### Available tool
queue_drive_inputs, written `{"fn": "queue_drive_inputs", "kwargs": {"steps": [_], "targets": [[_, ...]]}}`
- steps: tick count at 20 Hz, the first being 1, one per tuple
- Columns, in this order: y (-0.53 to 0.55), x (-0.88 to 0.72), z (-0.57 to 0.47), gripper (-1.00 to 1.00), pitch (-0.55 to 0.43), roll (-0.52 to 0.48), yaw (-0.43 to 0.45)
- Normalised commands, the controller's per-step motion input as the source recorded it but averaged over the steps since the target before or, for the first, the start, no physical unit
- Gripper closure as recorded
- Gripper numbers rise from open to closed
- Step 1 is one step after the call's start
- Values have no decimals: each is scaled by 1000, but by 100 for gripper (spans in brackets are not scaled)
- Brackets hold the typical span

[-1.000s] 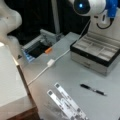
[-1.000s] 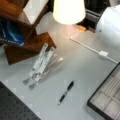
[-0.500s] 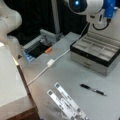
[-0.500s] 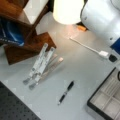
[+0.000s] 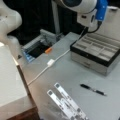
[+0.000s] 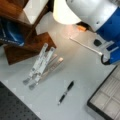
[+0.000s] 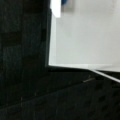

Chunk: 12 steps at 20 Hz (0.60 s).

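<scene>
Grey bench (image 5: 62, 72) below my raised arm: the claw is out of frame, so I cannot tell its spread. Nearest, at right, the compartment tray (image 5: 96, 51) sits flat; the black pen (image 5: 93, 89) lies loose at lower right.

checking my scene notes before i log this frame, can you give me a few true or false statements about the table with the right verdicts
1. A black pen lies flat on the grey table. True.
2. The pen sits inside the compartment tray. False: it lies on the table, apart from the tray.
3. A white cable runs across the table. True.
4. The metal folding stand stands upright. False: it lies flat, beside the pen in both front views.
5. The hand is gripping the pen. False: the hand is high over the table, and nothing touches the pen.
</scene>
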Motion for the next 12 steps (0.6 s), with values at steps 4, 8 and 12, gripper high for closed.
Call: {"fn": "queue_drive_inputs", "kwargs": {"steps": [4,8,12], "targets": [[-312,-386,-148,-100,79,-536,68],[-285,-331,-210,-100,45,-503,43],[-314,-341,-265,-100,-10,-490,47]]}}
